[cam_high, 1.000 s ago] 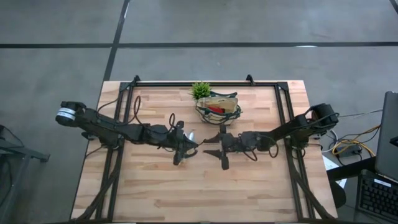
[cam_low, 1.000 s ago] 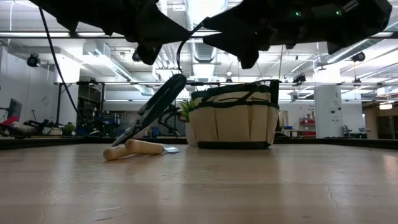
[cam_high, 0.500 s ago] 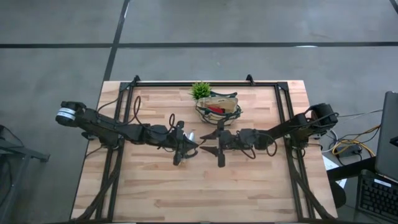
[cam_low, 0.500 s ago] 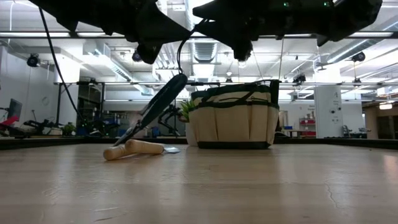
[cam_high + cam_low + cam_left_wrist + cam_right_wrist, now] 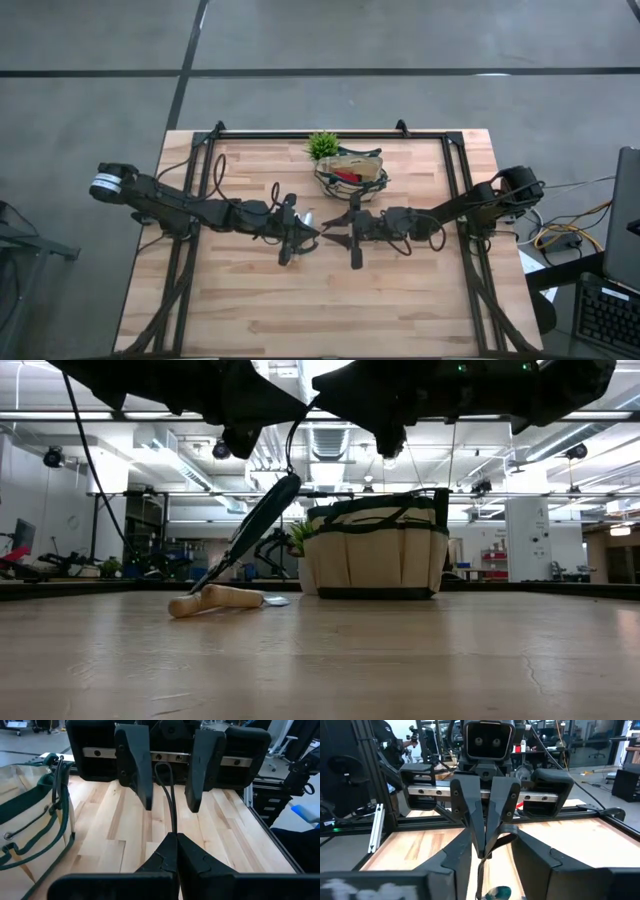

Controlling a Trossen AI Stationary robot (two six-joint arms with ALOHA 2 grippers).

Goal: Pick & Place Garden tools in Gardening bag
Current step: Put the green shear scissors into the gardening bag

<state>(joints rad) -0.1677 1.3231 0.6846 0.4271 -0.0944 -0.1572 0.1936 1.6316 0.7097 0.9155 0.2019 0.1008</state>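
Light wood-plank table (image 5: 400,300), black frame rails along its edges. Resting on it: gardening bag (image 5: 352,175) just beyond the right gripper (image 5: 338,232), small green plant (image 5: 322,146) touching the bag's far-left side, wooden-handled trowel (image 5: 222,598) directly under the left gripper (image 5: 307,233).

Seen from directly overhead, the whole wooden table (image 5: 330,290) and both arms fill one view, while a camera at table-top level looks across the boards to the gardening bag (image 5: 375,550), apparently close by, and the room beyond. Each wrist camera faces the opposite arm at close range, the left one also catching the bag's side.
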